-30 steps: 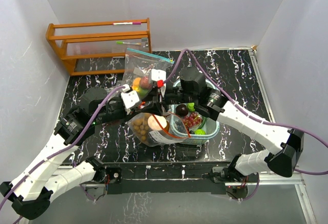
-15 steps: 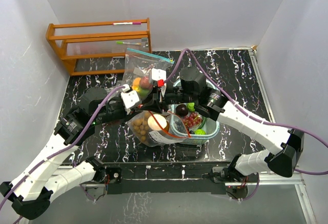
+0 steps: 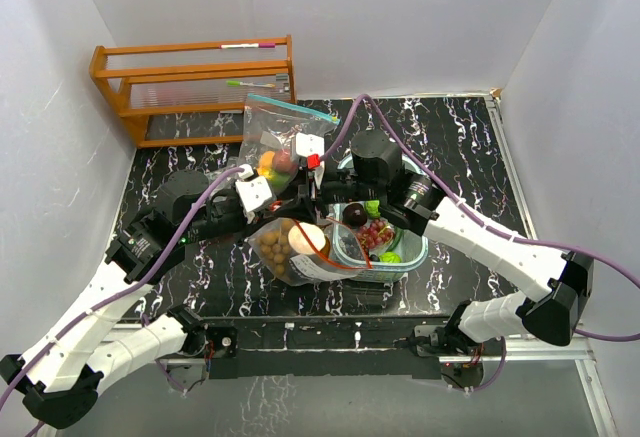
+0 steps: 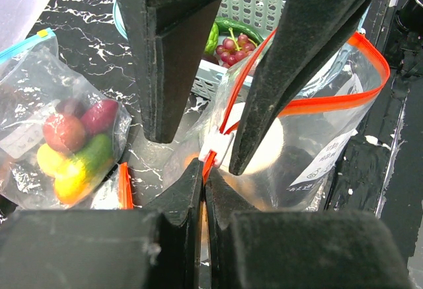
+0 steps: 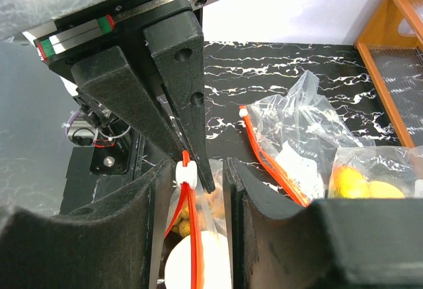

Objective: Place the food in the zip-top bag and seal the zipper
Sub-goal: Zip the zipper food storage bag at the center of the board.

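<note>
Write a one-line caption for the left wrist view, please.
Left gripper pinches the orange-zippered bag at its zipper end while the right gripper straddles the white slider.

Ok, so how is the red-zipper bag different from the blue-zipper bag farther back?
The red-zipper bag gapes open at the mouth and holds brown nuts and a pale round piece; the blue-zipper bag holds mixed colourful fruit. The left gripper pinches the red-zipper bag's edge, while the blue-zipper bag lies untouched. Both are clear plastic zip-top bags.
</note>
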Controlling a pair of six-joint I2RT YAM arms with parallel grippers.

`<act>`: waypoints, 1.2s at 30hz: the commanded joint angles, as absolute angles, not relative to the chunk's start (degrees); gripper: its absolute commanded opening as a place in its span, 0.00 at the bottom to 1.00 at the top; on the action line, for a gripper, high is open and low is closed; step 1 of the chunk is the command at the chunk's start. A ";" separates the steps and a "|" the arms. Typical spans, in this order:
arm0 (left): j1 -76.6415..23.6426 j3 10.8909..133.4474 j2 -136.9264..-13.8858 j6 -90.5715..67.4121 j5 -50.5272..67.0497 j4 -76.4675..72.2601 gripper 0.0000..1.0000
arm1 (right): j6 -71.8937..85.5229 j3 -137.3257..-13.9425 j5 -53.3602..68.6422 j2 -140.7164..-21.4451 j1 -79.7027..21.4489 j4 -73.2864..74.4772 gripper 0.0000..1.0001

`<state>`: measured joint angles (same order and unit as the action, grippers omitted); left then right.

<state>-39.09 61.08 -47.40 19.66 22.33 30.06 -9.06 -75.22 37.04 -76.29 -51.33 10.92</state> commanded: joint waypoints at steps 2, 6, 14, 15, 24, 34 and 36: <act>-38.93 63.28 -46.66 19.24 22.81 29.18 0.00 | -9.14 -77.03 35.97 -74.87 -51.32 9.12 0.43; -38.94 63.28 -46.65 19.27 22.81 29.17 0.00 | -9.23 -77.24 36.12 -75.22 -51.32 9.53 0.39; -38.89 63.36 -46.52 19.42 22.68 29.27 0.00 | -9.57 -77.34 36.99 -75.37 -51.33 10.62 0.41; -38.89 63.37 -46.45 19.42 22.63 29.25 0.00 | -9.64 -77.24 37.04 -75.34 -51.33 10.71 0.42; -38.94 63.02 -46.14 19.16 22.54 29.20 0.00 | -9.41 -77.71 37.22 -75.89 -51.32 10.38 0.40; -38.94 63.04 -46.22 19.07 22.92 29.40 0.00 | -8.36 -77.13 35.73 -76.09 -51.32 8.51 0.13; -38.94 63.10 -46.08 19.07 22.79 29.52 0.00 | -7.86 -77.14 34.62 -75.99 -51.33 7.95 0.08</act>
